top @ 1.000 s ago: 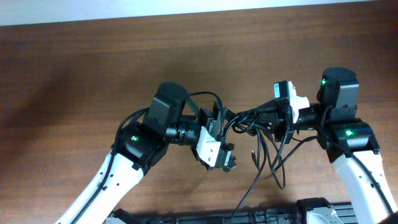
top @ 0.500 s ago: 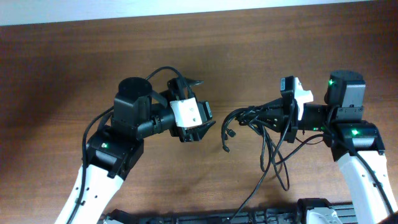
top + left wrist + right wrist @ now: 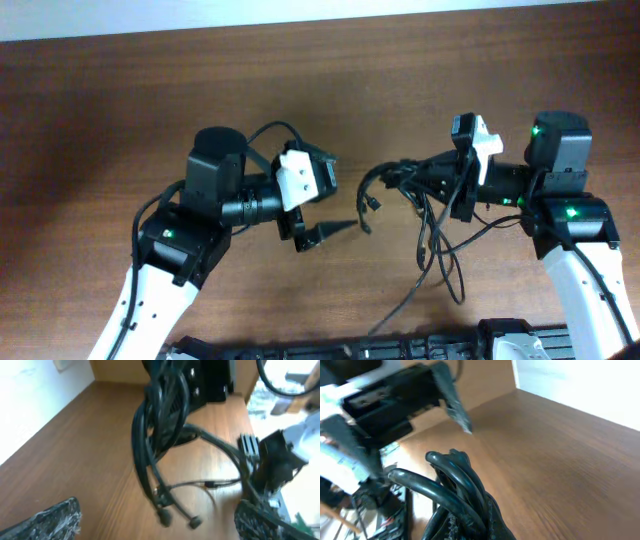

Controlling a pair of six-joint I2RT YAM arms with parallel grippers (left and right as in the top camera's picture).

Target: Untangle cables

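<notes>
The right gripper [image 3: 432, 180] is clamped tight on a knot of thin black cables [image 3: 430, 235], holding it over the right side of the wooden table [image 3: 120, 100], probably so the strands hang free. Tangled loops and small plugs dangle near the left gripper [image 3: 340, 195], whose jaws are wide apart and empty, likely ready to pick out one strand.
</notes>
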